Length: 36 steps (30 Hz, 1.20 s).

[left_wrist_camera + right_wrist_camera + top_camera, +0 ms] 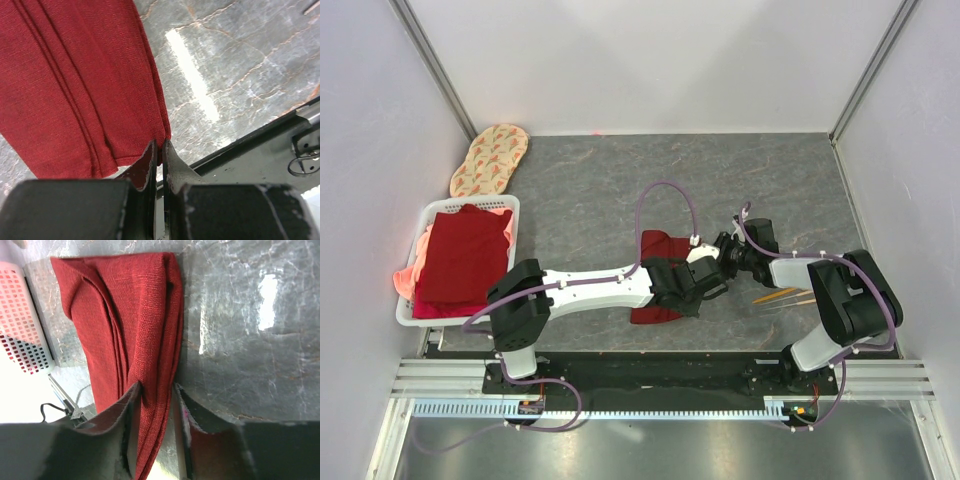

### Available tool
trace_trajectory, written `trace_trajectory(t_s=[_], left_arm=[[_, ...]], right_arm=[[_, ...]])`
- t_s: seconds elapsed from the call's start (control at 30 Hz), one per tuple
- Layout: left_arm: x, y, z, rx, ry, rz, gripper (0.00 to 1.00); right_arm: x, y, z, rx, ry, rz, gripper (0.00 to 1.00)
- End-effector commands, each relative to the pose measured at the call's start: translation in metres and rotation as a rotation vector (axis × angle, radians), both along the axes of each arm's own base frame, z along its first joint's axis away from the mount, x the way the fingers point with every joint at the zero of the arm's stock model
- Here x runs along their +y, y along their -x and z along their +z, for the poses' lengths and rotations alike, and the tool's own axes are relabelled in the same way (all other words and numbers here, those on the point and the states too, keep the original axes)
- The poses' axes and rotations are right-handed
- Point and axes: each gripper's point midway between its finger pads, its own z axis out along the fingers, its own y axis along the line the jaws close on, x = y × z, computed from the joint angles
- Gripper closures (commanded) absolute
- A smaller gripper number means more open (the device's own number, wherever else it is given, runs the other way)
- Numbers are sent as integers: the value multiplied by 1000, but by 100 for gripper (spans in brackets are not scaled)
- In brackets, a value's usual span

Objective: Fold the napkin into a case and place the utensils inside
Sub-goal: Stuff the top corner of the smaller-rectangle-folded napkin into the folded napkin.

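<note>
Left gripper (pixel 159 146) pinches the napkin (pixel 75 85) corner.

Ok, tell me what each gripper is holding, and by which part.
Both are at the dark red folded cloth napkin: the left gripper pinches a corner of it, the right gripper is still closing around its layered folded edge.

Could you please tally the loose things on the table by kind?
napkin: 1
mat: 1
basket: 1
cloth stack: 1
utensils: 3 visible, more may be hidden by the right arm
Total: 7 visible
</note>
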Motion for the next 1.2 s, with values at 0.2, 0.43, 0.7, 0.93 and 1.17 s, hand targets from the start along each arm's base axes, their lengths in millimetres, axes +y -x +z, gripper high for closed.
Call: trace_trajectory(t_s=[0.2, 0.43, 0.7, 0.93, 1.17], left_arm=[[-20, 4, 15, 21, 123, -13, 98], [-27, 15, 4, 92, 179, -52, 77], [6, -33, 57, 60, 416, 87, 50], [67, -115, 18, 101, 423, 327, 89], [78, -140, -39, 119, 284, 388, 92]], right_arm=[[9, -28, 20, -116, -40, 4, 88], [9, -35, 32, -156, -15, 13, 100], [7, -37, 28, -151, 22, 31, 100], [9, -41, 33, -163, 61, 43, 100], [19, -41, 39, -170, 81, 55, 100]])
